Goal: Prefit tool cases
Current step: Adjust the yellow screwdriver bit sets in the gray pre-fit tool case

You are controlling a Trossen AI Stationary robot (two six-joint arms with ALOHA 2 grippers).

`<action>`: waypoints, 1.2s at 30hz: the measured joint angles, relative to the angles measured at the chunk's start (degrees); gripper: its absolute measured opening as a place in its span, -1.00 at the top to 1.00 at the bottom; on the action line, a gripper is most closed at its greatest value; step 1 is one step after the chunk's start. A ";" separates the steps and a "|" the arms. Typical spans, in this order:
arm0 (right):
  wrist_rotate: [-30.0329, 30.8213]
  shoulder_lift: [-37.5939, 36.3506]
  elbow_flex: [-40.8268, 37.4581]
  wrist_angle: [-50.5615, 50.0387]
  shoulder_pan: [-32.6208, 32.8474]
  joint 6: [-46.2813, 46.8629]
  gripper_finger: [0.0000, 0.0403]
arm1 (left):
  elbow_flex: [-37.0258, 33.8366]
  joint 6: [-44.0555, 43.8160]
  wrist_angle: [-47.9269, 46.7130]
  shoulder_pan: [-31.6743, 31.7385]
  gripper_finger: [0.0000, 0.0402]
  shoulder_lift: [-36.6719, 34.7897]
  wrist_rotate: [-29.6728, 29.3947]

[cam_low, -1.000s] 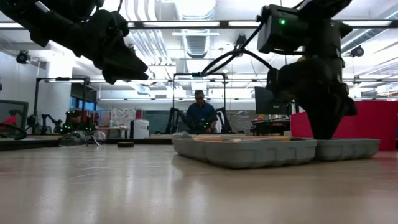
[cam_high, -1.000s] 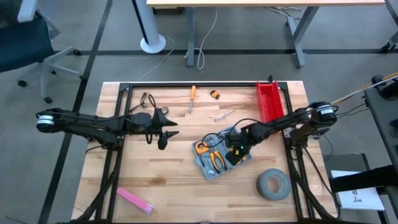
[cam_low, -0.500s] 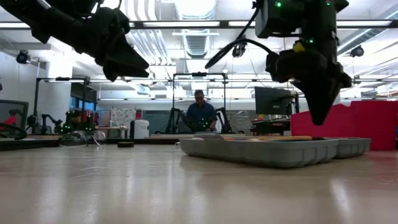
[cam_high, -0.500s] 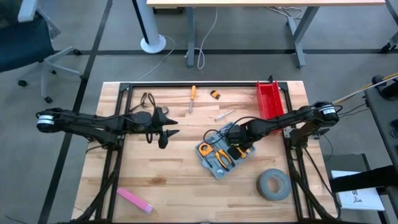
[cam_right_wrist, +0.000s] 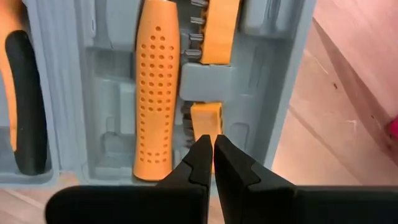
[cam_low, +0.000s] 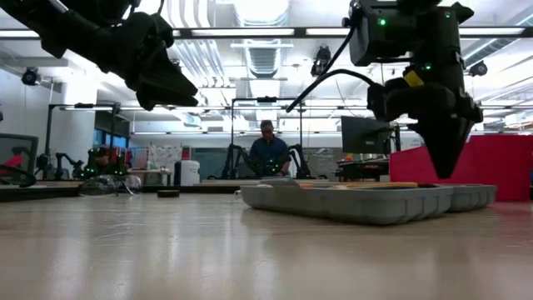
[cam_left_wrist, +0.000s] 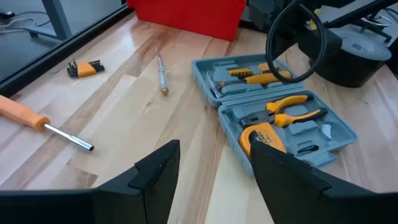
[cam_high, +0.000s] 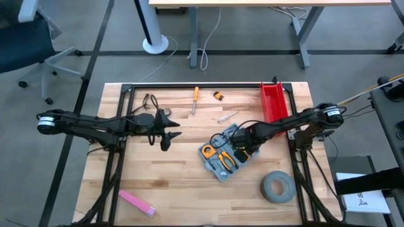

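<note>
My right tool (cam_high: 243,144) hangs clenched and holding nothing, just above the open tool case (cam_high: 225,152), over the half of the case nearest the red bin (cam_high: 273,101). In my right wrist view its closed tips (cam_right_wrist: 207,154) point straight down at a small orange piece (cam_right_wrist: 206,118) seated in a recess beside the perforated orange handle (cam_right_wrist: 152,93). The case lies flat on the worktop (cam_high: 183,176), right of centre, its long axis running diagonally from the near-left toward the far-right. Its tools lie across the case in their moulded beds. My right arm is by far the nearer; my left tool (cam_high: 165,133) waits well apart to the case's left, fingers (cam_left_wrist: 155,168) spread and empty. I judge the next move a short drop straight down. I can read no brand, label or writing anywhere.
</note>
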 joint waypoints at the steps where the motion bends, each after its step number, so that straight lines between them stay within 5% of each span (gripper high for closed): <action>1: 0.00 -0.02 -0.39 0.60 0.00 -0.04 1.00 | 0.00 0.00 0.05 0.00 -0.01 0.00 0.00; 10: -5.44 -0.24 -10.42 17.25 -1.88 0.81 1.00 | 0.00 0.19 0.61 0.00 -0.01 0.00 -0.08; 22: -1.35 -1.51 -2.69 7.45 -1.88 -1.04 1.00 | 0.00 -0.04 0.40 0.00 -0.01 -0.21 -0.05; 36: 0.17 -1.51 -3.54 5.28 -2.64 -2.43 1.00 | 0.00 0.20 0.28 0.00 -0.01 -0.70 0.00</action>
